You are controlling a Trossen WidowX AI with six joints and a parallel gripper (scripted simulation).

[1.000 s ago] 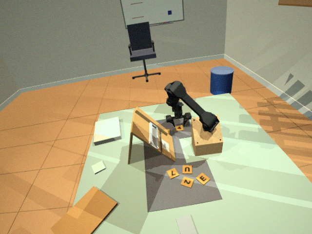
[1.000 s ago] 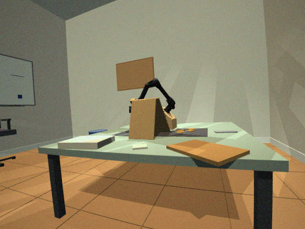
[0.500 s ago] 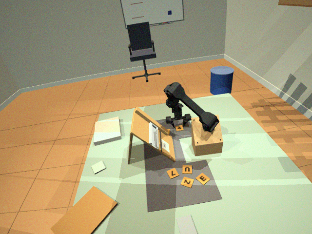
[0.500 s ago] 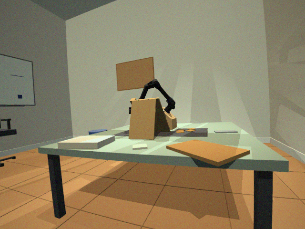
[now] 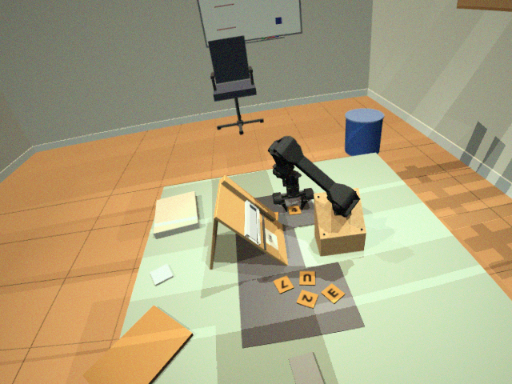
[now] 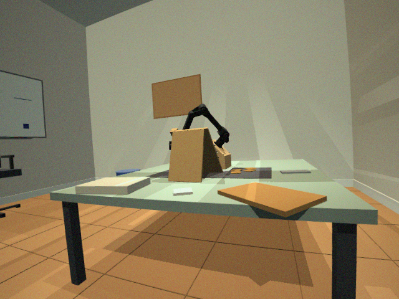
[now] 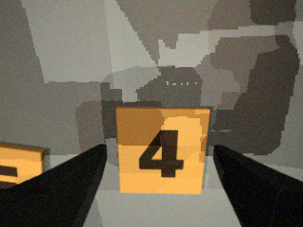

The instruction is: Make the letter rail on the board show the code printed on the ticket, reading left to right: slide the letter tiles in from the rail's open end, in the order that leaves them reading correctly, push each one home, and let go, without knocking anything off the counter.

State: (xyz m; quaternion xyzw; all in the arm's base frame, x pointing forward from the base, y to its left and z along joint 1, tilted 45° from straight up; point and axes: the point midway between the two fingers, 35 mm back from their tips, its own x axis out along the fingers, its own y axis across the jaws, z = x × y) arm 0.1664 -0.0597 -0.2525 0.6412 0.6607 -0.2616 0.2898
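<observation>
My open gripper (image 5: 294,205) (image 7: 160,148) is low over the 4 tile (image 5: 294,211) (image 7: 161,182), which lies between the spread fingertips in the wrist view, not gripped. Another tile (image 7: 21,163) is partly in view at the left edge of the wrist view; its letter is cut off. The slanted board (image 5: 231,202) (image 6: 186,154) carries the pale letter rail (image 5: 252,223), with no tile visible in it. The ticket (image 5: 271,239) is on the board's lower part, its print unreadable. Several tiles, including a U tile (image 5: 307,278) and a 2 tile (image 5: 307,298), lie on the dark mat (image 5: 264,326).
The wooden block (image 5: 341,243) under the arm's base stands right of the board. A thick cream slab (image 5: 175,210) (image 6: 109,185) and small white pad (image 5: 161,274) (image 6: 182,191) lie beyond the board's other side. An orange panel (image 5: 144,347) (image 6: 274,197) overhangs the counter edge.
</observation>
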